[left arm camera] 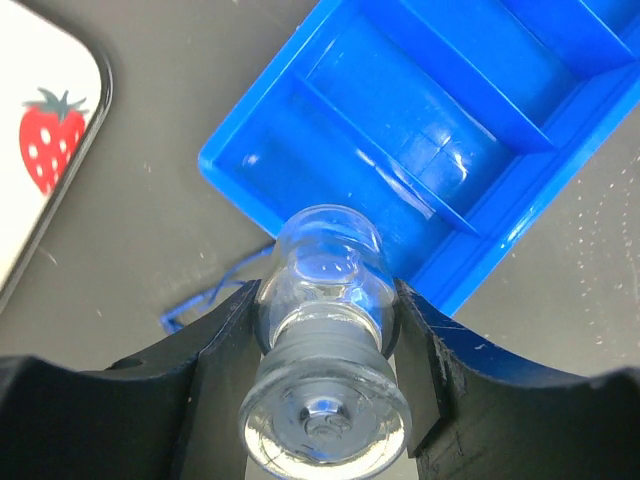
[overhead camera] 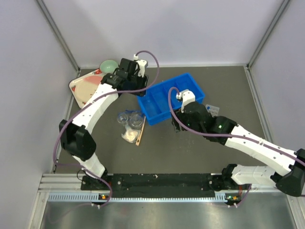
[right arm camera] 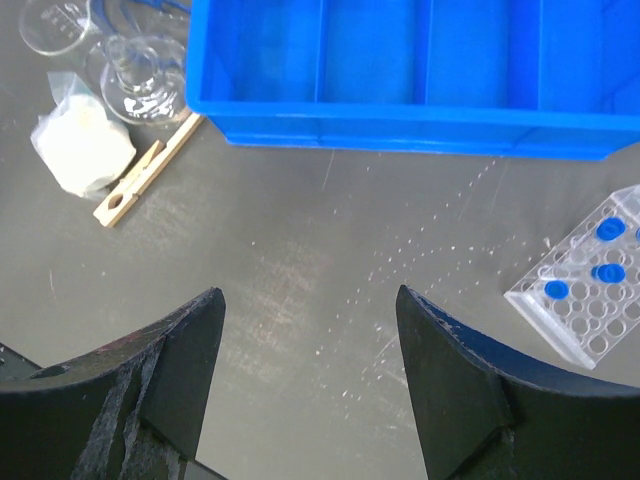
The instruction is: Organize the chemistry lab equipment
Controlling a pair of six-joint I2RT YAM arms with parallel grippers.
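Flask [left arm camera: 325,265]: clamped between the fingers of the left gripper [left arm camera: 327,330], base toward the wrist camera, at the end corner of the blue bin [left arm camera: 400,110]. Step judged to be binning it; the next move calls for carrying it past the rim over the end compartment, lowering, then letting go. The right gripper [right arm camera: 308,300] hangs spread, holding nothing, over the table [right arm camera: 330,230] by the bin's long wall. The rack [right arm camera: 585,275], beakers [right arm camera: 130,70], wad [right arm camera: 85,150] and peg [right arm camera: 145,180] lie loose nearby, the tray [left arm camera: 40,150] sits aside, and only the rim stands in the way.
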